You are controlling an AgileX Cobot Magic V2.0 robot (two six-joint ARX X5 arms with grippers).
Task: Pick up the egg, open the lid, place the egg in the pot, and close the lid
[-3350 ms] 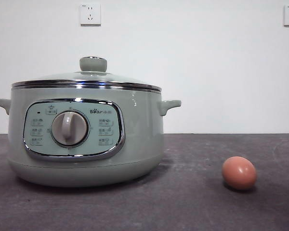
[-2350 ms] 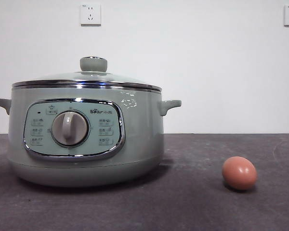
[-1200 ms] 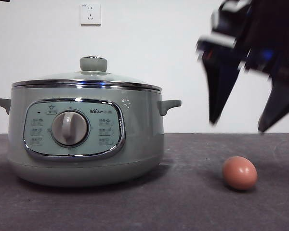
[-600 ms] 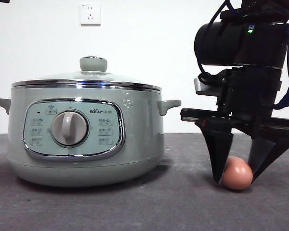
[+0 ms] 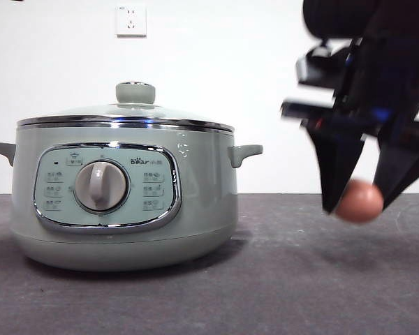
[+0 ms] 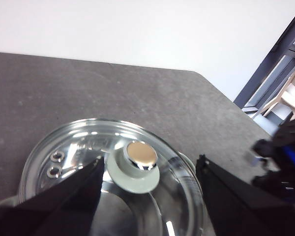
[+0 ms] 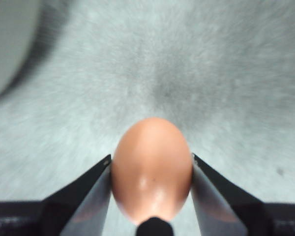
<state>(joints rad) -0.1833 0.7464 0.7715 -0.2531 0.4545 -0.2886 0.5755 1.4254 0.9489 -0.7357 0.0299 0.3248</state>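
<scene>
Dark grey tabletop lay bare at center frame. Right gripper pinched the egg at right, lifted off table, well apart from pot. Left gripper was spread above and away from lid knob.

**One brand name readable on the cooker**

The large round sage-green electric pot is showing the word "Bear" in dark letters on its chrome-framed pale control panel, at about one o'clock from the beige round dial. Two small characters are sitting just after the logo, too small to read. Small printed icons and labels are lining the panel at nine o'clock and three o'clock from the dial, all too fine to make out. The white wall socket plate at twelve o'clock above the pot is carrying no legible marking. The wrist views are showing no text.
</scene>
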